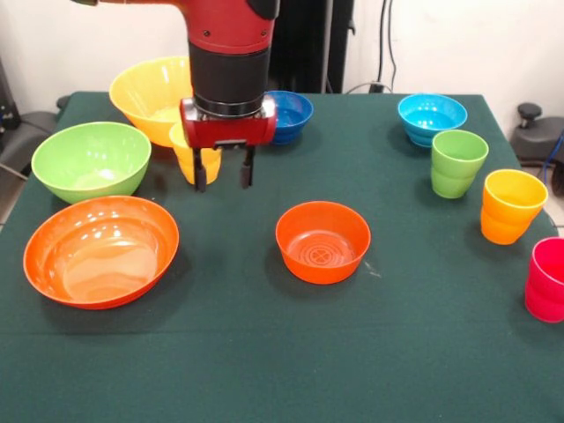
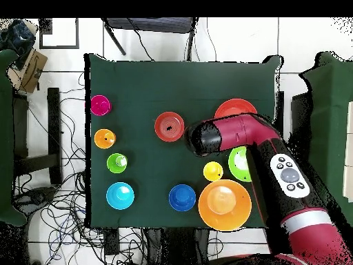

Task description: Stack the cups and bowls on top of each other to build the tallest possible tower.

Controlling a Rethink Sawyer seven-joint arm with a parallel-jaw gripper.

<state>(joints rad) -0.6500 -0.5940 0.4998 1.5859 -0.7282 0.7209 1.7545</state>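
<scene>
The gripper [image 1: 223,179] is hanging open and empty above the green table [image 1: 423,308], just in front of the yellow cup [image 1: 190,159]. Bowls and cups are sitting unstacked; the small orange bowl [image 1: 322,241] is resting mid-table.

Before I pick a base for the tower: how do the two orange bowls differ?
The large orange bowl is wide and shallow, while the small orange bowl is narrower with steeper sides. The large one sits near the table's edge beside the green bowl; the small one stands alone mid-table. The small one shows a round moulded mark on its floor; the large one's floor looks plain. Both are glossy, upright and empty.
</scene>
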